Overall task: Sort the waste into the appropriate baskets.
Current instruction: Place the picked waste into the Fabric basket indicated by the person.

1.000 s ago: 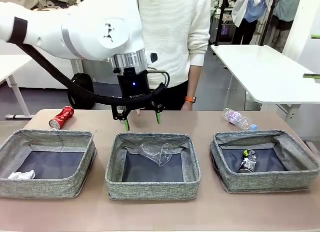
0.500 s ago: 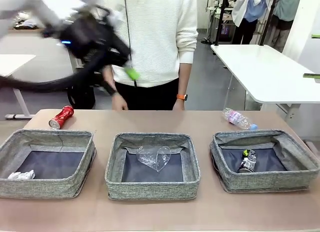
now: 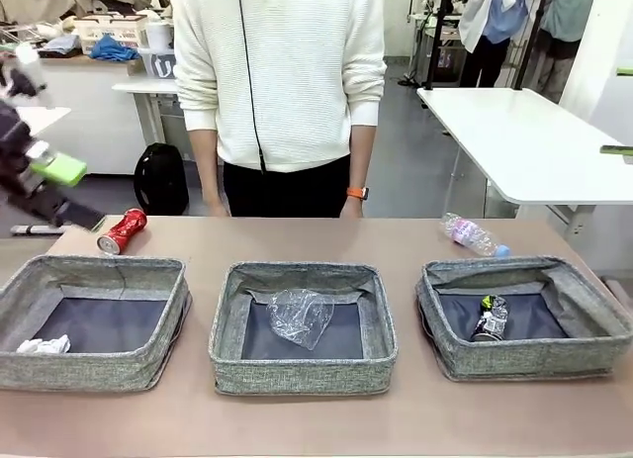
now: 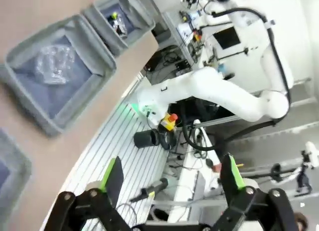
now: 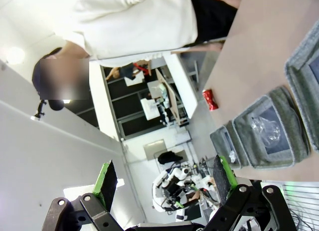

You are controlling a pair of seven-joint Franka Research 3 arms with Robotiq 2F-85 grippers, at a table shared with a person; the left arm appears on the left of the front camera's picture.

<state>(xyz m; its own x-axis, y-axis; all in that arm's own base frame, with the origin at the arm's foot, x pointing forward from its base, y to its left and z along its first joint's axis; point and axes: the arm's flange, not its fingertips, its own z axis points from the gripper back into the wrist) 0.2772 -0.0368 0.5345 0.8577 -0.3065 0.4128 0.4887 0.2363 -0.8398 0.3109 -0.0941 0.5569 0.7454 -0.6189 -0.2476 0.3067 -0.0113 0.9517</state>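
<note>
With the cup (image 3: pixel 300 317) now lying in the middle basket (image 3: pixel 302 371), the paper ball (image 3: pixel 42 345) in the left basket (image 3: pixel 99 270) and the dark can (image 3: pixel 490 318) in the right basket (image 3: pixel 524 359), I count two pieces left out on the bench (image 3: pixel 297 418): the red can (image 3: pixel 122 230) just behind the left basket and the bottle (image 3: pixel 472 234) just behind the right one. My left hand (image 4: pixel 172 178) is pulled up and away at the left edge of the scene, fingers apart and holding nothing; my right hand (image 5: pixel 164 178) is likewise spread and empty, raised well clear of the bench. I judge the red can, nearest the left hand, to be the next pick. To do it well I would descend from above, turn the wrist so the fingers straddle the can across its narrow crushed body, stay clear of the basket rim in front, then carry it to the right basket beside the dark can. Compared with a second ago, the left arm has left its place above the far rim of the middle basket and swung off to the left, the cup has slid from the back wall down onto the basket floor, and the person (image 3: pixel 282 82) stands fully in view; the can, bottle and paper ball have not moved.
</note>
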